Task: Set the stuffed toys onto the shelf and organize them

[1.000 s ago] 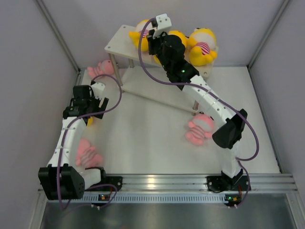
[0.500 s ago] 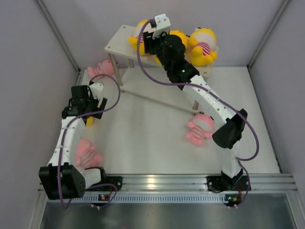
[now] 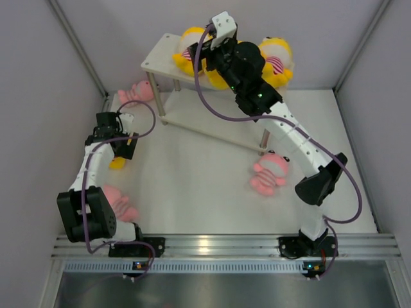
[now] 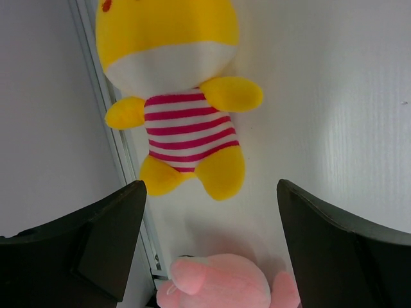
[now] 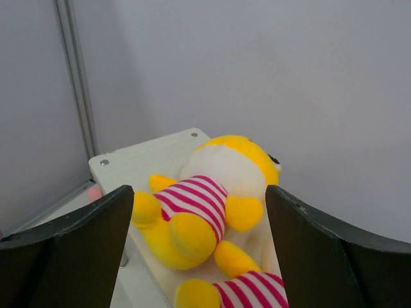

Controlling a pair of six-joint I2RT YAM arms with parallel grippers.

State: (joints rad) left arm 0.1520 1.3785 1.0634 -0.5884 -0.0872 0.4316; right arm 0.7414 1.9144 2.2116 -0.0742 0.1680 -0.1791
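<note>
Both pincers were wide open and held nothing. From above, my right pincer [image 3: 200,61] hung over the top board of the shelf [image 3: 157,61], close among the yellow toys [image 3: 277,61] lying there, while my left pincer [image 3: 124,149] was low by the side wall, over a lone yellow toy [image 3: 117,163] on the table. Three pink toys [image 3: 270,173] lay on the table, well apart from each other. From the left wrist, the lone yellow toy [image 4: 183,122] lay on its back, just beyond my fingers [image 4: 96,244] and close against the wall rail [image 4: 112,122]; a pink head [image 4: 218,292] was just beside its feet. I judged that one finger could strike the rail, or pinch the pink one together with it. From the right wrist, a striped yellow toy [image 5: 205,212] lay flat on the board, beyond and between my fingers [image 5: 70,256], not touching them, with another striped belly [image 5: 225,292] near it. If I brushed it while pulling away, it could slide off the edge.
</note>
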